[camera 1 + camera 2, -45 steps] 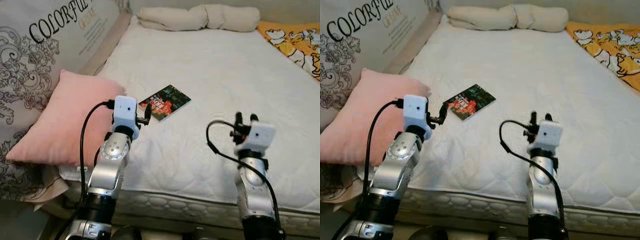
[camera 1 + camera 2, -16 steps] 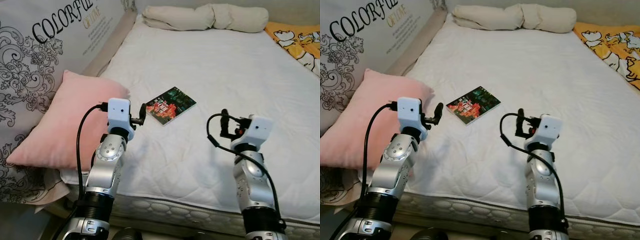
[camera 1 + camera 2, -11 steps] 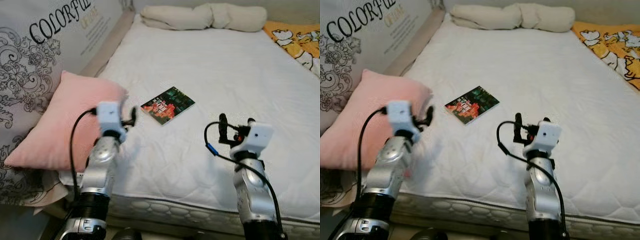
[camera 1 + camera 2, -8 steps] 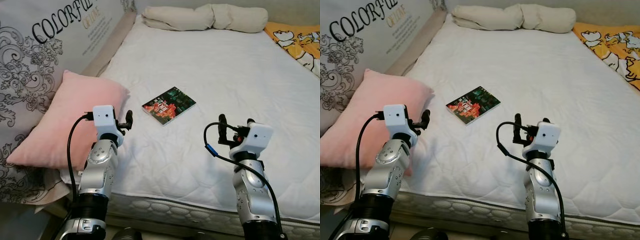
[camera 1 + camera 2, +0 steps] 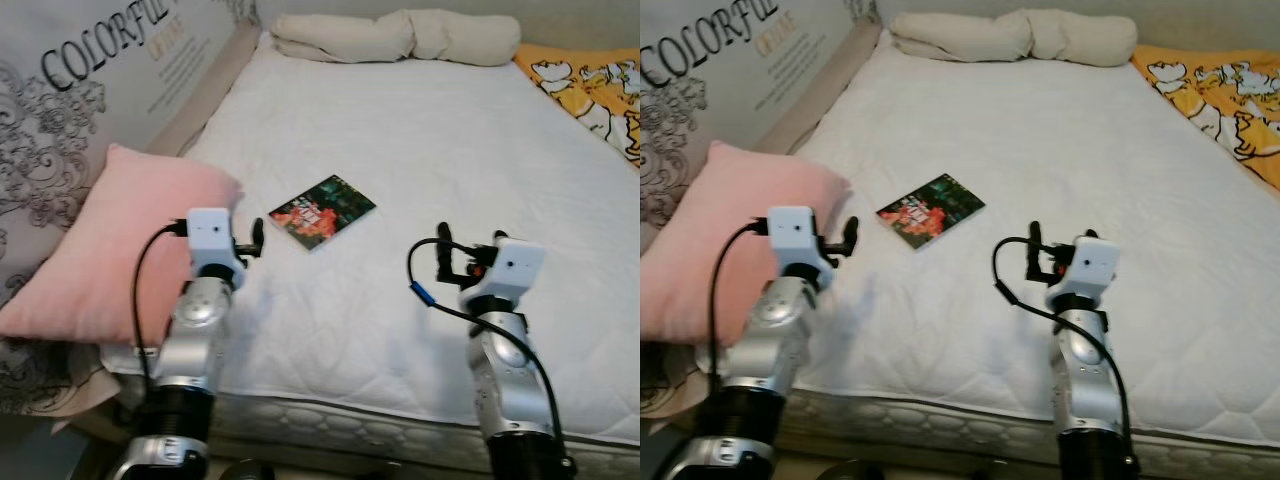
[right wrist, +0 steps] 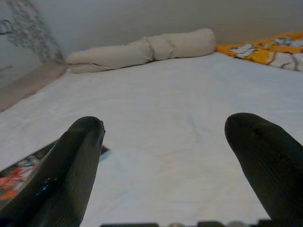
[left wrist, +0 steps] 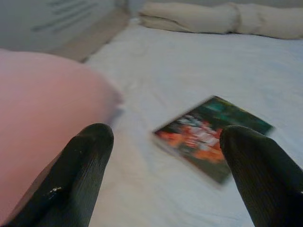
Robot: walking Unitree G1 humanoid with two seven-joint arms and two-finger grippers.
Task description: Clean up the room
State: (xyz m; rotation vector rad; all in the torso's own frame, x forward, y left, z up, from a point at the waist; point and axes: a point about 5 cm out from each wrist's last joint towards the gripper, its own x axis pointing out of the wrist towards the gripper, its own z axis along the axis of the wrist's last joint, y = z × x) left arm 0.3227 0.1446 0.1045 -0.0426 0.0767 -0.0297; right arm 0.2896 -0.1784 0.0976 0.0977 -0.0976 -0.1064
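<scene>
We see the pink pillow (image 5: pixel 120 240) at the left edge of the bed (image 5: pixel 450 150), left of the book (image 5: pixel 322 211). Our left tool (image 7: pixel 161 156) hovers between pillow and book, fingers spread wide, holding nothing. The book lies flat on the mattress, untouched. Our right tool (image 6: pixel 165 161) sits right of the book, well apart, fingers wide, empty. Beige roll (image 5: pixel 400 35) lies beyond the book at the headboard end.

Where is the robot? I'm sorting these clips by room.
Likely a bedroom: a wide white mattress fills the view, a pink pillow lies at its left edge, and a rolled beige blanket lies at the far end.
</scene>
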